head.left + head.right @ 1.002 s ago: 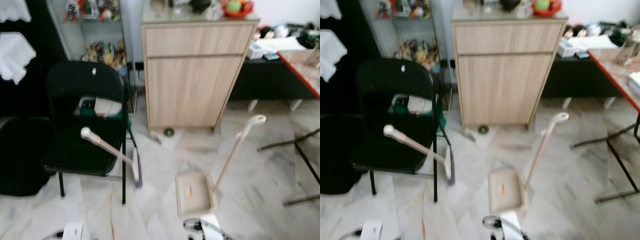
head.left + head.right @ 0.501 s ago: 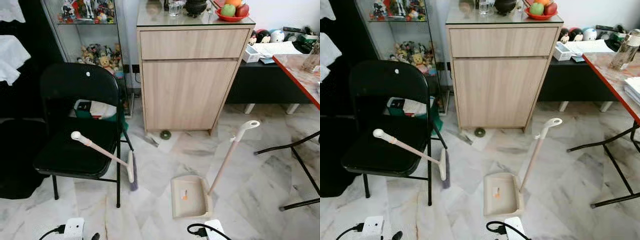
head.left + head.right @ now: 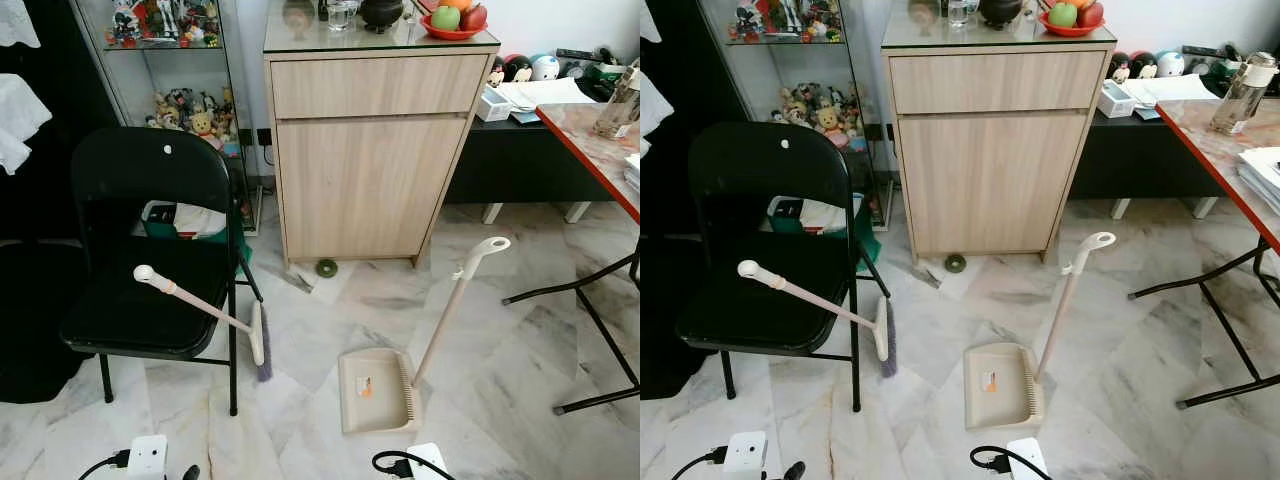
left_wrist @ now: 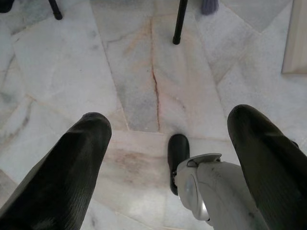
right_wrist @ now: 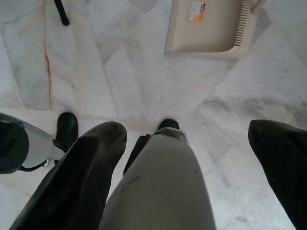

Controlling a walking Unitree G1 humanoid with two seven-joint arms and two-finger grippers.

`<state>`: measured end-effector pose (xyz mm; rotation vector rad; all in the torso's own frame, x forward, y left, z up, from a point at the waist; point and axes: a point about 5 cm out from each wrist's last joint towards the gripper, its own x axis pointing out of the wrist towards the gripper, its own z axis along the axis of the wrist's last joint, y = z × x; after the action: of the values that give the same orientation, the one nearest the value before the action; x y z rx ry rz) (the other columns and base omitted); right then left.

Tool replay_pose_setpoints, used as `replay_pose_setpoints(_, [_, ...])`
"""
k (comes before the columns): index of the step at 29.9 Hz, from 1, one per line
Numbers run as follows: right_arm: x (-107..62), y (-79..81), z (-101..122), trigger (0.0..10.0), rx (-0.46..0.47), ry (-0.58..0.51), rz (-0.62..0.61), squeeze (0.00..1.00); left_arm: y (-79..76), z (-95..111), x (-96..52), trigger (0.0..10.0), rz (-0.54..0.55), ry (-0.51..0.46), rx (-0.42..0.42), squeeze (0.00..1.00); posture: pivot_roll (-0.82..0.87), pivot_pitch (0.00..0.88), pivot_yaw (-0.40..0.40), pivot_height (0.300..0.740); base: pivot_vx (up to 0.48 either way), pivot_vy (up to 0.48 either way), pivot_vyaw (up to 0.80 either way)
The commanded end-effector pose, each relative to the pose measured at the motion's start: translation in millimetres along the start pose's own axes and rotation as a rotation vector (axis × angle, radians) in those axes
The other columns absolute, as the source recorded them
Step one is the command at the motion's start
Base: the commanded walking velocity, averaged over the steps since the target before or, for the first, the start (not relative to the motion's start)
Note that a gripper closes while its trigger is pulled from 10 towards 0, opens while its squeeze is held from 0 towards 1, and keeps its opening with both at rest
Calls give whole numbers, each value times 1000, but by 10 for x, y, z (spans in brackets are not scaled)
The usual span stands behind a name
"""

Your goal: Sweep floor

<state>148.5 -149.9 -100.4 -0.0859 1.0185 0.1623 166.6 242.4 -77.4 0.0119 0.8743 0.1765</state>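
Broom (image 3: 205, 311) against chair (image 3: 150, 240), dustpan (image 3: 375, 390) beside

table (image 3: 600, 135): cut by frame edge | dustpan (image 5: 211, 28): handle fully in view | shelf figurines (image 3: 195, 110): too small

view: we see our head camera has shifted; the whole scene sits slightly differently, and the blur has cleared.
broom (image 3: 205, 312): unmoved against the chair (image 3: 150, 250).
dustpan (image 3: 375, 388): unmoved beside the cabinet (image 3: 365, 150).

Head cameras face down-forward; wrist cameras look floorward, sharing the dustpan (image 5: 211, 28).
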Motion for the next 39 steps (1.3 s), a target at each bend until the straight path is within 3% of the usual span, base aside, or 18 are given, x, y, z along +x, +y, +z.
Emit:
replay_pose_setpoints(1, [-6, 1, -32, 10000, 17, 7, -6, 0, 10, -54, -8, 10000, 8, 31, -34, 0, 6, 93, -1, 740, 0, 0, 0])
replay_pose_setpoints(11, [11, 22, 44, 10000, 19, -13, 1, 0, 22, -70, -15, 10000, 7, 33, -27, 0, 17, 83, -4, 740, 0, 376, 0])
replay_pose_setpoints(25, [-6, -97, 19, 10000, 49, -6, -15, 0, 50, -46, -16, 10000, 2, 16, 2, 0, 24, 59, 4, 740, 0, 0, 0])
replay_pose_setpoints(29, [-8, -118, 16, 10000, 52, -4, -19, 0, 39, -38, -11, 10000, 3, 18, -32, 0, 23, 49, 7, 740, 0, 0, 0])
replay_pose_setpoints(34, [-15, -158, 4, 10000, 51, 2, -23, 0, -12, 27, 7, 10000, -25, -8, 42, 0, 25, 48, 8, 740, 0, 96, 0])
replay_pose_setpoints(39, [-22, -189, -14, 10000, 51, 8, -27, 0, -5, 43, 11, 10000, -13, -11, 19, 0, 28, 49, 8, 740, 0, 0, 0])
